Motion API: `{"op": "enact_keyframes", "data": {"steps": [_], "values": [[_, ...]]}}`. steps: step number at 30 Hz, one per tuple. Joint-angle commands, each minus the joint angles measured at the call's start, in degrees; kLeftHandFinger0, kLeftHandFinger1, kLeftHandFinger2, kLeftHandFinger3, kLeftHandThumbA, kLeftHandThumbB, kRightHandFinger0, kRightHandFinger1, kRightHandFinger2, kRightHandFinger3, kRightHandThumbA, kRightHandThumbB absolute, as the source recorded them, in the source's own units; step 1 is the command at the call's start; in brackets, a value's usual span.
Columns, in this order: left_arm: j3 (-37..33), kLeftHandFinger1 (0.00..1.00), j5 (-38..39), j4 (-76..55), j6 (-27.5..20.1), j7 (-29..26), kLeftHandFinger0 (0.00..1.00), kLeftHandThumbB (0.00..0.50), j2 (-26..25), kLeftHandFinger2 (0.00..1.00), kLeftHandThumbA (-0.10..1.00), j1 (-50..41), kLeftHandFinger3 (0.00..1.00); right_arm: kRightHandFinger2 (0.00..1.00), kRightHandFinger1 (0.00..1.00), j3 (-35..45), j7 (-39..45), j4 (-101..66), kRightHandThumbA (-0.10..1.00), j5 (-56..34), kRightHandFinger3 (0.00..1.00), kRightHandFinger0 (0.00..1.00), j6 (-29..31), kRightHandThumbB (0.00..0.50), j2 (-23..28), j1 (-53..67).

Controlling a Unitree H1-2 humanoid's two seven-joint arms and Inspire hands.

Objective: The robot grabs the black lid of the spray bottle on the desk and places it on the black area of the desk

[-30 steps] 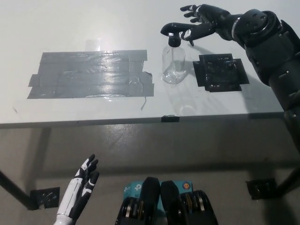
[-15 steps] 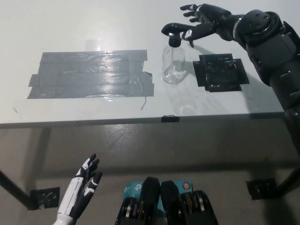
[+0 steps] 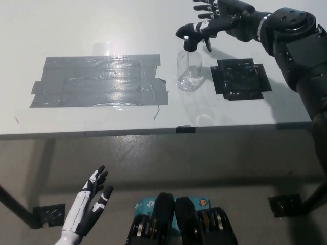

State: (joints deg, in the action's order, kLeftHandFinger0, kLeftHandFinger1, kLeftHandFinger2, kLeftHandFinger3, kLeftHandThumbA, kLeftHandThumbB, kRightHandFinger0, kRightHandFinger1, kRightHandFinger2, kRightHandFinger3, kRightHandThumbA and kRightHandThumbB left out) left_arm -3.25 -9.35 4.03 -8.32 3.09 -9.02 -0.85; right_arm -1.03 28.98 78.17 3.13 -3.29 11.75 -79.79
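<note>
Currently the grasping step is judged to be in hand: the black plastic spray-head lid (image 3: 190, 34) is seen seated on the neck of the clear plastic spray bottle (image 3: 189, 70), which stands upright on the white desk (image 3: 102, 30) at about one o'clock in the head view. The black right hand (image 3: 217, 20) is held at the lid from its three o'clock side, with the lower fingers reaching to the lid and apparently touching it, while the upper fingers are spread apart above. A closed grip on the lid cannot be confirmed; nothing is seen to be lifted. Next, closure of the fingers round the lid would be called for, then a lift clear of the neck and a short carry to the black taped square (image 3: 240, 77), lying just beside the bottle at its three o'clock. The white left hand (image 3: 91, 204) is rested low at seven o'clock, fingers apart, nothing held.
</note>
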Motion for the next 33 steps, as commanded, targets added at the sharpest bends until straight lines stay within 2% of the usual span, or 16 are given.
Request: {"op": "enact_keyframes", "data": {"steps": [1, 5, 16, 17, 33], "values": [[-0.19, 1.00, -0.85, -1.77, -0.91, 0.24, 1.00, 0.034, -1.08, 1.00, 0.89, 0.63, 1.00, 1.00, 1.00, 1.05, 1.23, -0.45, 0.72, -2.03, 1.00, 1.00, 0.14, 0.500, 0.54, -4.95], [-0.12, 1.00, -0.84, -2.03, -0.67, 0.40, 1.00, 0.027, -1.26, 1.00, 0.89, 0.83, 1.00, 1.00, 1.00, 0.19, -0.29, 0.23, 0.69, -0.96, 1.00, 1.00, -0.54, 0.500, 0.30, -5.04], [0.13, 1.00, -0.28, -2.38, 0.05, 0.92, 1.00, 0.023, -1.26, 1.00, 0.89, 1.14, 1.00, 1.00, 1.00, -5.00, -2.63, 0.33, 0.71, 2.55, 1.00, 1.00, 0.57, 0.500, 0.34, -4.47], [0.16, 1.00, -0.24, -2.57, 0.02, 0.89, 1.00, 0.018, -1.19, 1.00, 0.88, 1.24, 1.00, 1.00, 1.00, -6.12, -2.83, 0.36, 0.67, 3.57, 1.00, 1.00, 1.68, 0.500, 0.41, -4.02], [0.20, 1.00, -0.67, -2.59, 0.21, 0.81, 1.00, 0.033, -1.26, 1.00, 0.90, 1.91, 1.00, 1.00, 1.00, -7.51, -4.19, 1.19, 0.65, 3.67, 1.00, 1.00, 2.10, 0.500, 0.11, -4.05]]}}
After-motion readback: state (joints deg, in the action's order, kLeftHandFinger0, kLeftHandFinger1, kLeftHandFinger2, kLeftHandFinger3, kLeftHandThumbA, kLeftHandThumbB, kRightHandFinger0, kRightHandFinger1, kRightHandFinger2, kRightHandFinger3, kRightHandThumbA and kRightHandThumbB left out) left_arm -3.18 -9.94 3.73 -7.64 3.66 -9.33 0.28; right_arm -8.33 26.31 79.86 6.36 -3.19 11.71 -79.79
